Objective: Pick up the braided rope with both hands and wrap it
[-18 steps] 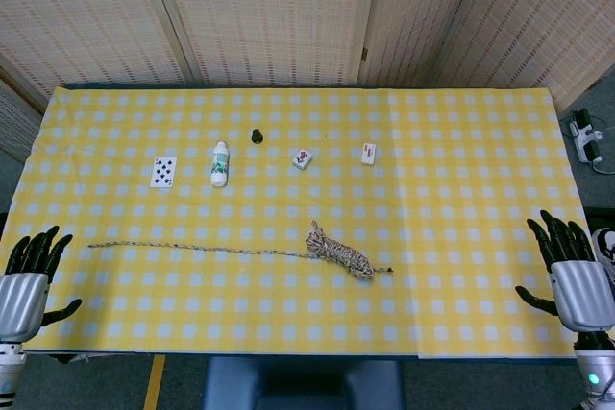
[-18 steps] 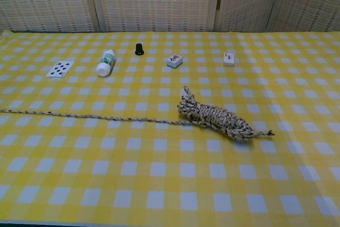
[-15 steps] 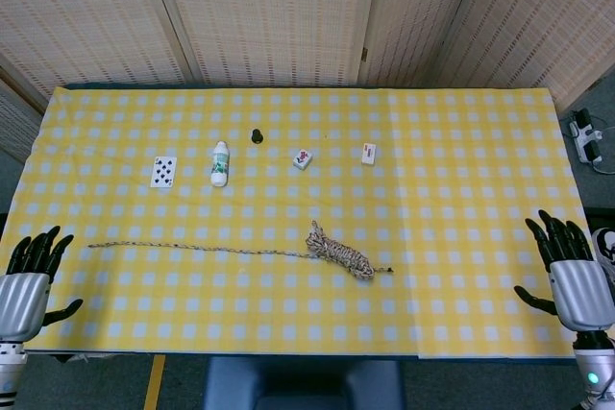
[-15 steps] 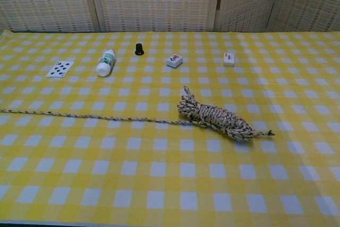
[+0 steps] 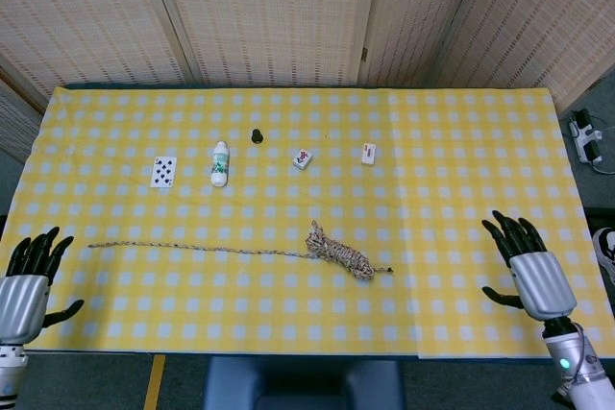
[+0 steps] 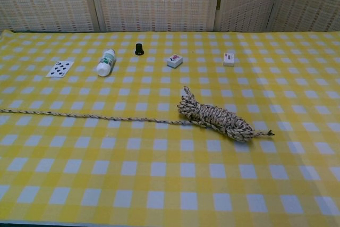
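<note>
Fingers spread on left hand; right hand likewise, seemingly empty.

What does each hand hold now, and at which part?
Nothing: the left hand and right hand are open, away from the braided rope.

The braided rope lies bundled on the checked tablecloth, its loose tail stretching left. Beyond it lie a white bottle and a playing card.
</note>
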`<state>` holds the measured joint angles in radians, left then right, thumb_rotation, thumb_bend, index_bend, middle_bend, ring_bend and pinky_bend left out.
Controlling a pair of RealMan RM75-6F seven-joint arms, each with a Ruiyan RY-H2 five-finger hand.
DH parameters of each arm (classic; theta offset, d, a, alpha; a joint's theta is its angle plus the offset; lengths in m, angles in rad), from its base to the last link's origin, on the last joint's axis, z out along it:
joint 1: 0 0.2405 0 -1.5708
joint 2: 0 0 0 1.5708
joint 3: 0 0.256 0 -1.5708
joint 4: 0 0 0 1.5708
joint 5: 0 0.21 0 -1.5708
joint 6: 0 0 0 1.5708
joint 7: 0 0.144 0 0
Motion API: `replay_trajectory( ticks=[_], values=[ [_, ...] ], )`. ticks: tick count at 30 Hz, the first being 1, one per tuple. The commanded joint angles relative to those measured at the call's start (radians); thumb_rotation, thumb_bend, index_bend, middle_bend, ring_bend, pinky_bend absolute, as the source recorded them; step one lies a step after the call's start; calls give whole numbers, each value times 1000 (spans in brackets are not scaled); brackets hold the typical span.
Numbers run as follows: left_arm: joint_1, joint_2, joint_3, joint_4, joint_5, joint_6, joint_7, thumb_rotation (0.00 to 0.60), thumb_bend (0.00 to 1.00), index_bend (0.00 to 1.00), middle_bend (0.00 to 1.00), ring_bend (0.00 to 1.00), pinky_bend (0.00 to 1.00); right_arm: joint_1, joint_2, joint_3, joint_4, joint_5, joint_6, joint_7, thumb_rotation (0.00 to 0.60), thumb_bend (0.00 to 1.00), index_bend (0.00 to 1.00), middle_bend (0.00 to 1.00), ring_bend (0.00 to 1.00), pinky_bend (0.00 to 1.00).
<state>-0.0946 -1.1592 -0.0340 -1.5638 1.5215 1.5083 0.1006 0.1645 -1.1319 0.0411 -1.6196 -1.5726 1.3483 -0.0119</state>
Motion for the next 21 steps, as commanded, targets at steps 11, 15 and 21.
replay_trajectory(
  ticks=[11,15,21],
  values=[
    [24,16,14,-6,16,28,-22,600,134,146,9,0,0,207,-135,25,-34,-38,-228,18,600,167,0,0,54,0],
    [25,19,13,-11,24,35,-23,600,134,146,9,0,0,262,-180,42,-39,-5,-298,-20,600,167,0,0,29,0],
    [23,20,14,-18,30,32,-18,600,135,146,9,0,0,336,-269,72,-19,77,-392,-74,600,167,0,0,0,0]
  ],
)
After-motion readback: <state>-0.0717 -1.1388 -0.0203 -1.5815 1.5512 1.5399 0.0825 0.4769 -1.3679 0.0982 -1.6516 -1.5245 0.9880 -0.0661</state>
